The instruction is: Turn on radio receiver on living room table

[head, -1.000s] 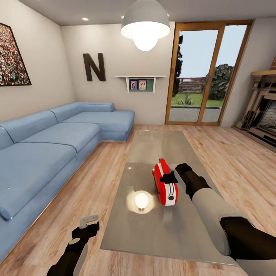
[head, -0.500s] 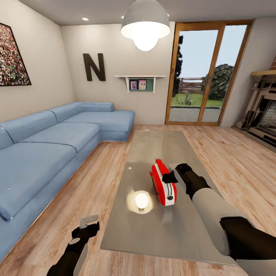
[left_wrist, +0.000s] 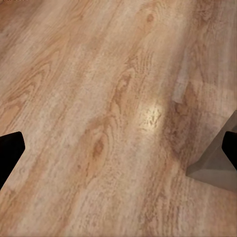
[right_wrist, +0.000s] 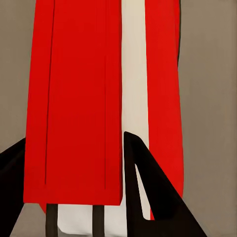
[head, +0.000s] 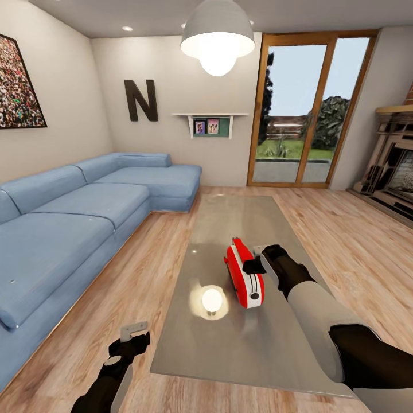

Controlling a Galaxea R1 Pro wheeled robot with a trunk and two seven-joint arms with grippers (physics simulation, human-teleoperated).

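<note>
The red radio receiver (head: pixel 245 279) with white end faces lies on the glossy grey table (head: pixel 241 218), just right of the lamp's reflection. My right gripper (head: pixel 253 267) holds the radio's upper right side. In the right wrist view the red body (right_wrist: pixel 79 98) is very close, and the dark fingers (right_wrist: pixel 148 187) are closed on either side of it, so my right gripper (right_wrist: pixel 74 192) is gripping it. My left gripper (head: pixel 135 335) hangs low over the wood floor beside the table's near left corner, open and holding nothing (left_wrist: pixel 118 148).
A long blue L-shaped sofa (head: pixel 86 212) runs along the left wall under the dark letter N (head: pixel 141 100). A white dome lamp (head: pixel 218 37) hangs above the table. Glass doors (head: pixel 310 109) stand at the back, a brick fireplace (head: pixel 396 166) at the right. The table corner (left_wrist: pixel 217 163) is beside my left gripper.
The radio has slid a little to the left on the table, with my right gripper following against it. For the last half second nothing has moved. My left arm has barely shifted.
</note>
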